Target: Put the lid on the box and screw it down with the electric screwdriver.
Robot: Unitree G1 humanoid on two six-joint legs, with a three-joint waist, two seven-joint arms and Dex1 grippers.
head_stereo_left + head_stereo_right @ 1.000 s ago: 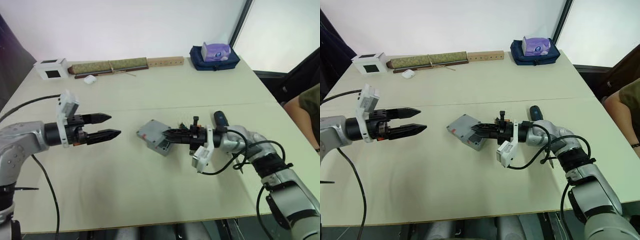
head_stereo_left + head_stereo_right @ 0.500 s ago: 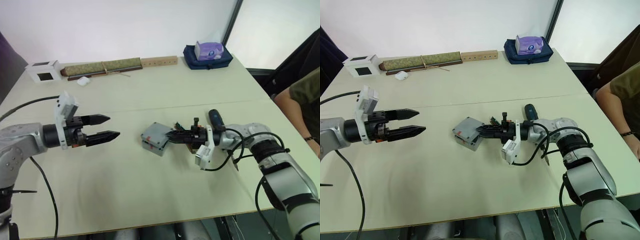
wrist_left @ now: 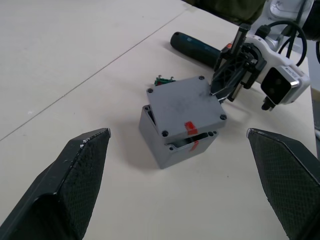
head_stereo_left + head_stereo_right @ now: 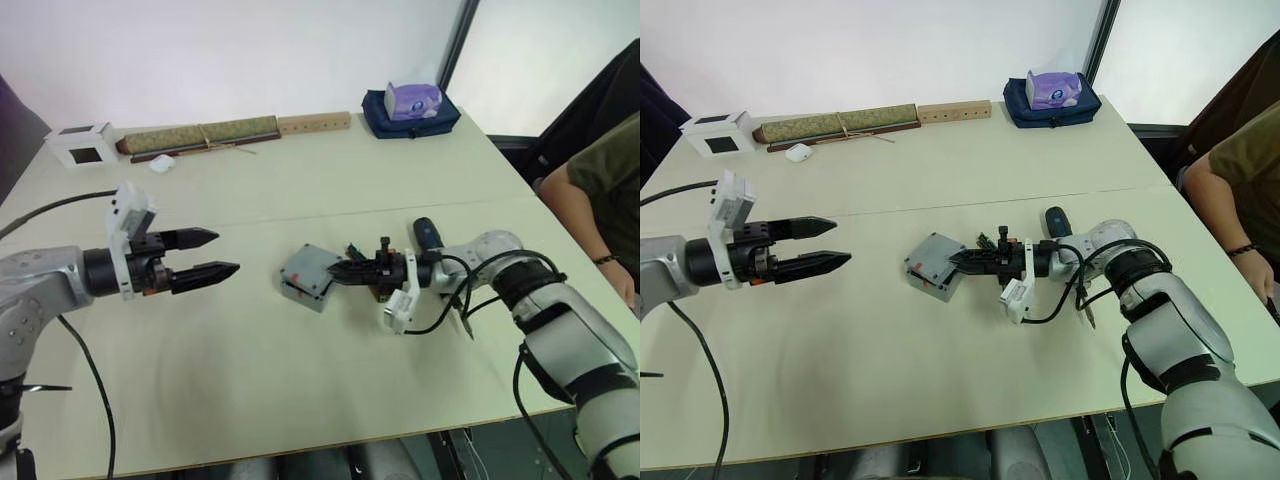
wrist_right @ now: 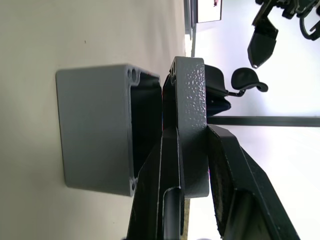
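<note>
The grey box [image 4: 300, 287] stands mid-table, open side up. The grey lid [image 3: 185, 104] lies on top of it, slightly skewed, with a gap showing at one edge. My right gripper [image 4: 334, 275] is shut on the lid's edge; its fingers [image 5: 227, 170] clamp the rim on both sides. The electric screwdriver [image 4: 427, 238], a dark cylinder, lies on the table just behind my right forearm. Well to the left of the box, my left gripper [image 4: 228, 252] hovers open and points at it with nothing between its fingers.
Small green circuit boards [image 3: 164, 80] lie just to the right of the box. Along the far edge sit a white cube [image 4: 82, 145], a long green roll [image 4: 200, 133], a wooden block [image 4: 315, 122] and a blue bag [image 4: 410, 108]. A person's arm [image 4: 595, 195] is at the right.
The camera has shifted. The lid in my right gripper has gone from tilted over the box to lying nearly flat on it. My left arm has stayed put.
</note>
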